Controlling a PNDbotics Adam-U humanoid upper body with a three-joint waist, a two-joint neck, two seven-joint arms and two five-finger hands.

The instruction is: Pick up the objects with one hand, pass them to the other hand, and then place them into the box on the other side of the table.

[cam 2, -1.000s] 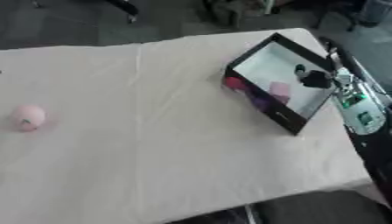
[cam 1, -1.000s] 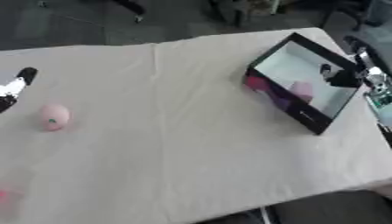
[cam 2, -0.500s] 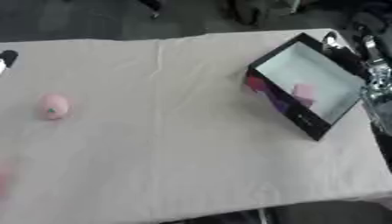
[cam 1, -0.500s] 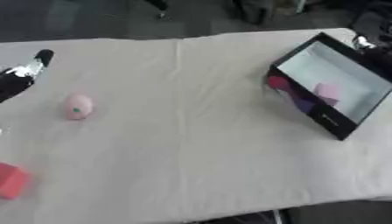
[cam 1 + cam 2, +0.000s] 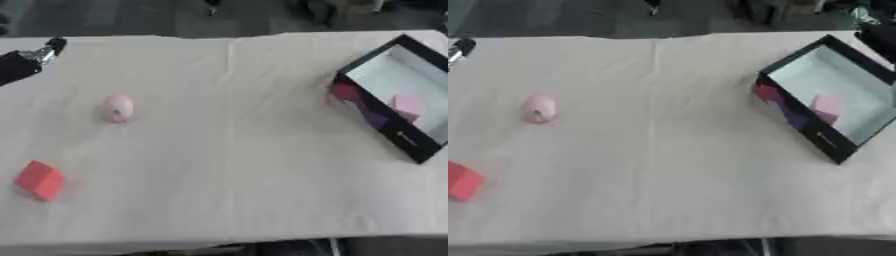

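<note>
While nothing is being held that I can see, two objects are waiting on the left half of the cloth-covered table (image 5: 227, 165).

Near first: red block (image 5: 39, 180) is sitting at about 8 o'clock from table centre, close to the left edge and fairly near the front edge. Past it, pink egg-shaped object (image 5: 118, 107) is lying at about 10 o'clock, long axis running roughly near-to-far, open cloth all round.

Left hand (image 5: 26, 62) is showing at the far-left edge, around 10 o'clock. Only a dark part with a silver tip is visible, so I cannot tell how its fingers are set. The pink object is lying toward 4 o'clock from it, the red block nearly at 6. Left hand is clearly the nearer one for both.

Box (image 5: 411, 150) is sitting tilted at 2-3 o'clock by the right edge, a pink block already inside. Wide bare cloth in between is leaving room for a handover.

Right hand: dark shape at the far-right corner in the right eye view may be it; not confirming.
</note>
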